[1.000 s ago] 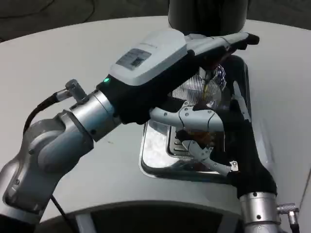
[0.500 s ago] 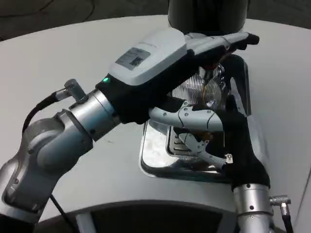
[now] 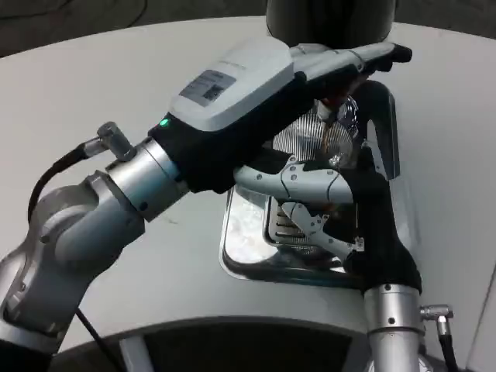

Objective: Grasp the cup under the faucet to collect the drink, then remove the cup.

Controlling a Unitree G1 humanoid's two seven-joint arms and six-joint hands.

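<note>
Right hand (image 3: 370,194) has slid further in around the ribbed clear cup (image 3: 318,139) — fingers still open; left hand (image 3: 341,66) fingers' state unclear.

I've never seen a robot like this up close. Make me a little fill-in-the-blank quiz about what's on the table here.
1. The clear ribbed cup sits over a shiny metal ____ tray.
2. On the left hand's black wrist glows a small ____ light.
3. The table under everything is coloured ____.
4. The right hand reaches up from the picture's ____ edge.

Missing words: drip; green; white; bottom
</note>
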